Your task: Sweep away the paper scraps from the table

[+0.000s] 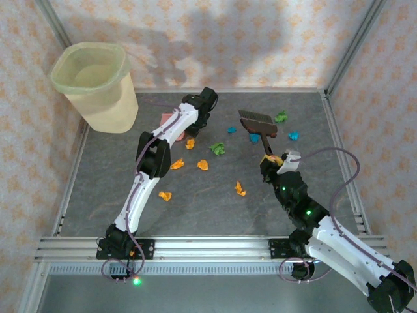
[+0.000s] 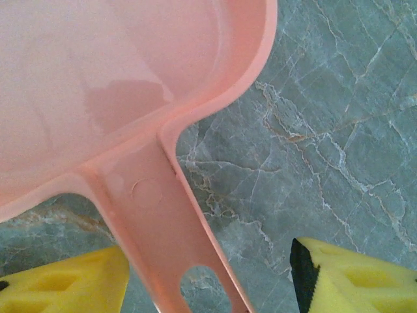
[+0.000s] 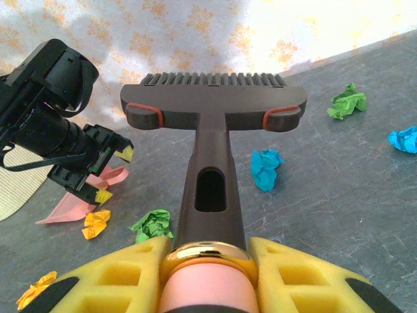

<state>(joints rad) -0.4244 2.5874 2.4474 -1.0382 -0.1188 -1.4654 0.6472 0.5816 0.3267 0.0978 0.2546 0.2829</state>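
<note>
- Right gripper (image 3: 208,261): jaws clamped on the pink end of the brush (image 3: 214,107) handle.
- Brush long axis runs from that gripper toward the far wall, leaning slightly left in the top view. The head is at the far end, crosswise to the handle, with its teeth pointing away from the arm bases.
- The brush head is held clear of the table (image 1: 215,208).
- Left gripper (image 2: 208,277): jaws apart, straddling the dustpan (image 2: 98,98) handle. 1 finger sits just beside the handle and the other is clear of it, with bare table between.
- The dustpan lies on the table, left of centre toward the far side. The pan is ahead of the fingers and the handle runs back between them.
- Paper scraps (image 1: 217,149): we count 10 in the top view (5 orange, 2 green, 3 teal), all on the table.
- The scraps are crumpled wads with no clear long axis. The scatter runs diagonally from near-left (orange) to far-right (green, teal).
- 1 teal scrap is just beside the brush neck. 1 orange scrap is just beside the dustpan, with 1 green one near it.
- Bin (image 1: 98,85): upright at the far-left corner, well apart from the scraps.
</note>
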